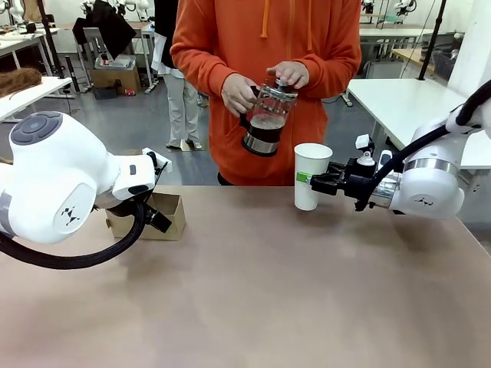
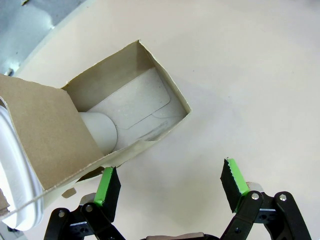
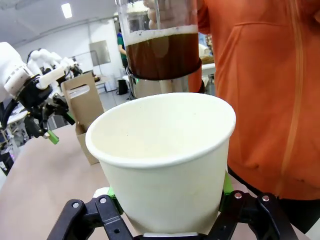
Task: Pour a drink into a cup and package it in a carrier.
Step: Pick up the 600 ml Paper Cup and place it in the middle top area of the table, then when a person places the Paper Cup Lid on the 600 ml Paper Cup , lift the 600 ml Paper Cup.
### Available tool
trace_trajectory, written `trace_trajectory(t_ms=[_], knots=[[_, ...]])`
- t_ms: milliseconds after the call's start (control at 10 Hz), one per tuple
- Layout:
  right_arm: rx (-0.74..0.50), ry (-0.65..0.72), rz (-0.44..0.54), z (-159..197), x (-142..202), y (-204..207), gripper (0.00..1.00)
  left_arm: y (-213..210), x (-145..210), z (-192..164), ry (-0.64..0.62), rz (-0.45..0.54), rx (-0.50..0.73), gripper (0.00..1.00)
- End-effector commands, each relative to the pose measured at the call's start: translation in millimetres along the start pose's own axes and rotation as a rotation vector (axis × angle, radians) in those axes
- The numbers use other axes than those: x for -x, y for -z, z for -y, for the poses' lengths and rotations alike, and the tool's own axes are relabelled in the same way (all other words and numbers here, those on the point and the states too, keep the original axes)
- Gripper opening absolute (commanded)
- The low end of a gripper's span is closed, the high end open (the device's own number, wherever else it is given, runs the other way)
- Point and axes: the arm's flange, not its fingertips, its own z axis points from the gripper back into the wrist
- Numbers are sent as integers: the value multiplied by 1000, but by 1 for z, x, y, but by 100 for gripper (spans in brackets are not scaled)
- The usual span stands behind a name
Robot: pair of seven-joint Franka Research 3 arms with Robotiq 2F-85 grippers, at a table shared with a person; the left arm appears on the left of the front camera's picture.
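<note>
while horiz., r arm [image 1: 426,188] w/ cup [image 1: 311,172]

Grey floor [image 1: 146,126], white tables [image 1: 399,100], a lit ceiling light [image 3: 66,10].

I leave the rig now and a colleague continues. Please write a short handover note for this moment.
Left gripper: open, empty, beside the carrier.
Right gripper: shut on the cup, held out toward the person.
The person holds the jug of drink near the cup; cup empty.
Done: cup gripped. Left: pour the drink, put cup into carrier.
</note>
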Motion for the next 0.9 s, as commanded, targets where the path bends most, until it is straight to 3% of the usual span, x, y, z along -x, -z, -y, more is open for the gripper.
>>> trace_trajectory(t_ms=[0, 800], knots=[[0, -2, 0, -1, -1, 0, 80, -1, 0, 0, -1, 2, 2, 100], [0, -2, 0, -1, -1, 0, 80, -1, 0, 0, -1, 2, 2, 100]])
